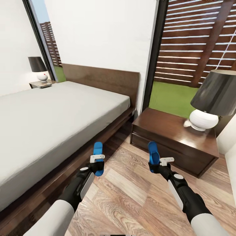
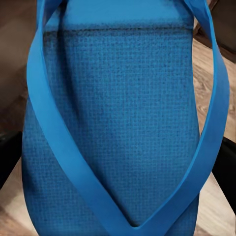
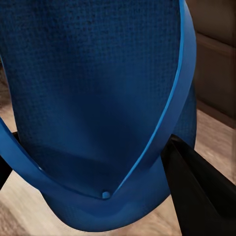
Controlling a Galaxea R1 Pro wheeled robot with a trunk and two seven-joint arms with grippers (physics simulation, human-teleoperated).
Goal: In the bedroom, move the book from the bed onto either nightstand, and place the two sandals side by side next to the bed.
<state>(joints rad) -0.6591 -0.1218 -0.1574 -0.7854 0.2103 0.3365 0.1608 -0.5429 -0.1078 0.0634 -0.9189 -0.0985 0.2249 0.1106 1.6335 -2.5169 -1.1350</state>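
Here the bed [image 1: 49,114] runs alongside plank floor [image 1: 131,196], a nightstand [image 1: 173,141] just beyond. Each gripper is clamped on a blue sandal: left gripper [image 1: 97,167] on one sandal [image 1: 98,149], right gripper [image 1: 154,167] on another [image 1: 153,152]. They look light and bendy, best pinched at one end of the sole.

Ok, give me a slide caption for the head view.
Each gripper holds a blue sandal, left and right, above the plank floor between bed and nightstand.

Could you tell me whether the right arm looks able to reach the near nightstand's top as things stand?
Probably yes: the near nightstand sits just ahead of the right gripper, only bare floor between, though it already holds a sandal.
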